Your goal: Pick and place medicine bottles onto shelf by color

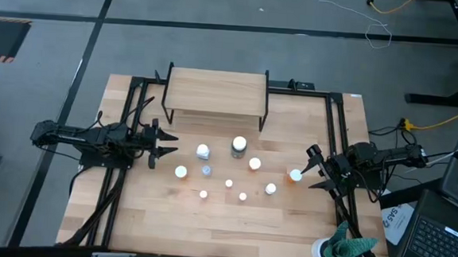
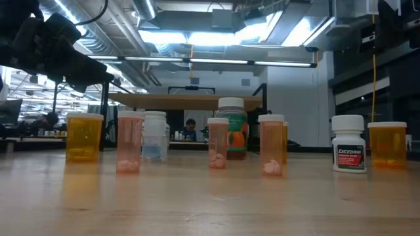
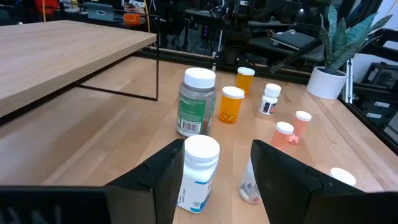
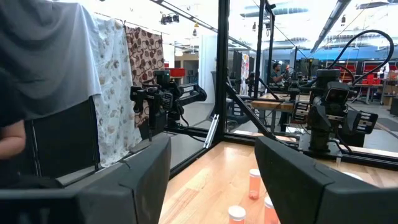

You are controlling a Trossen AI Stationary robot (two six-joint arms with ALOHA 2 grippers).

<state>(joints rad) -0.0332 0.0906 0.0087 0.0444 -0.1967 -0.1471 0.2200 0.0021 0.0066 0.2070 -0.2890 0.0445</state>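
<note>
Several white-capped medicine bottles stand upright on the table between the arms: orange ones [image 1: 255,163], [image 1: 295,175], a larger green one [image 1: 239,146] and a white one with a blue label [image 1: 203,152]. The shelf [image 1: 215,92], a light-wood board on black wire legs, stands at the far side with a bare top. My left gripper [image 1: 174,145] hovers open at the table's left, pointing level at the white bottle [image 3: 199,171] just ahead of its fingers. My right gripper [image 1: 313,167] hovers open at the right, beside the orange bottle, its fingers [image 4: 143,168] raised a little above level.
A white pot with a green plant stands at the near right corner. A laptop [image 1: 445,237] sits off the table's right edge. Black frame rails [image 1: 337,127] run along both sides. The near half of the table holds only small bottles [image 1: 243,196] and the potted plant.
</note>
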